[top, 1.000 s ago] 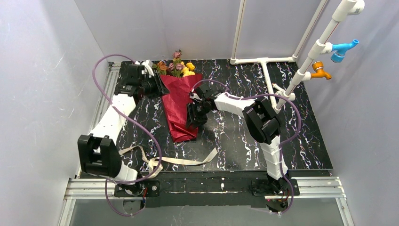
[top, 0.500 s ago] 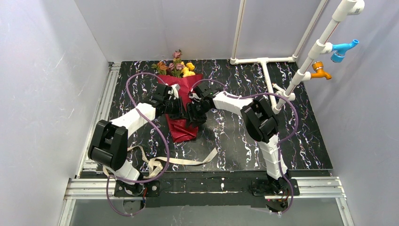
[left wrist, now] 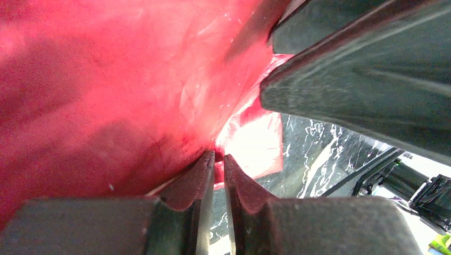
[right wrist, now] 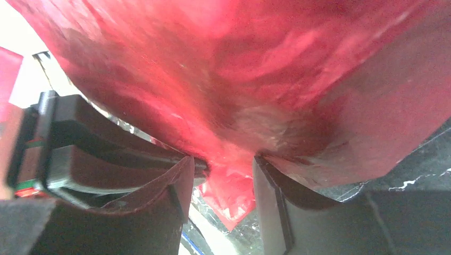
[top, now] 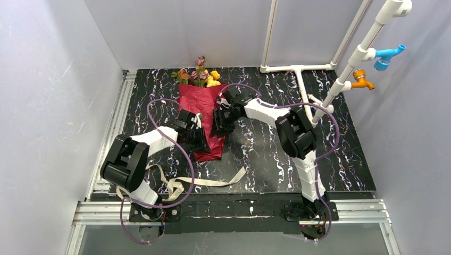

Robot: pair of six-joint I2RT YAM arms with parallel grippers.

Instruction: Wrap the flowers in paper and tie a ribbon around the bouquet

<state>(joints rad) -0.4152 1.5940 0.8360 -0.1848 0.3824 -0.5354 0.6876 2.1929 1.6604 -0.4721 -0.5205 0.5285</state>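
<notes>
The bouquet (top: 205, 103) lies on the table (top: 266, 159) beyond the ribbon (top: 218, 184), narrow end toward it, not touching. The left hand (left wrist: 218, 156) pinches a fold of paper (left wrist: 106, 79), nearly together. The right hand (right wrist: 220, 162) clamps the bouquet's middle (thin, crinkly stuff). Pulling could tear or unroll it, spilling the flowers (top: 201, 77). One bouquet, one ribbon, two hands.

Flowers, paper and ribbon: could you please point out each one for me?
flowers (top: 199, 76), top external view, on the blooms.
paper (top: 199, 100), top external view, on its upper fold.
ribbon (top: 213, 183), top external view, on its flat stretch.
</notes>
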